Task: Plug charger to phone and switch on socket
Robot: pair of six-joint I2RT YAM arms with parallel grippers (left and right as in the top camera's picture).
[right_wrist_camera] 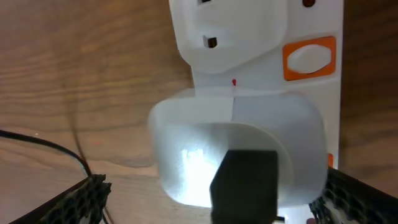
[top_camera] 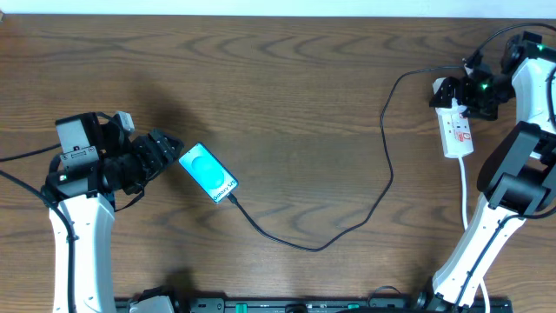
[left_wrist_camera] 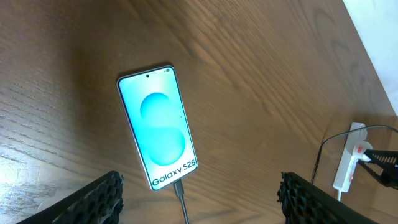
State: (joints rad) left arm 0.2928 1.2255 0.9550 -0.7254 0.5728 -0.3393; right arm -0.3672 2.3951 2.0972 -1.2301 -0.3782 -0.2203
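The small flat smartphone with the light-blue screen (top_camera: 208, 173) is seen lying face up on the dark brown wooden table (top_camera: 287, 104), left of the middle and turned at a slant (the band reading "Galaxy S25" sits at its near right end). The long thin black charger cable (left_wrist_camera: 181, 199) is met by the middle of that short edge, and from there it is trailed in a wide loop toward the near side, then away to the far right. The short white power strip with red marks (top_camera: 457, 130) is laid at the far right, well apart from the phone, with a white cord (top_camera: 465, 187) led off toward the near edge. In the right wrist view an orange-framed switch (right_wrist_camera: 309, 59) and a rounded white plug body (right_wrist_camera: 236, 149) are shown on the strip. The right gripper (top_camera: 469, 91) is held over the strip's far end, its jaws spread wide on either side of the plug body. The left gripper (top_camera: 165, 152) is placed just left of the phone, jaws released and parted, nothing held.
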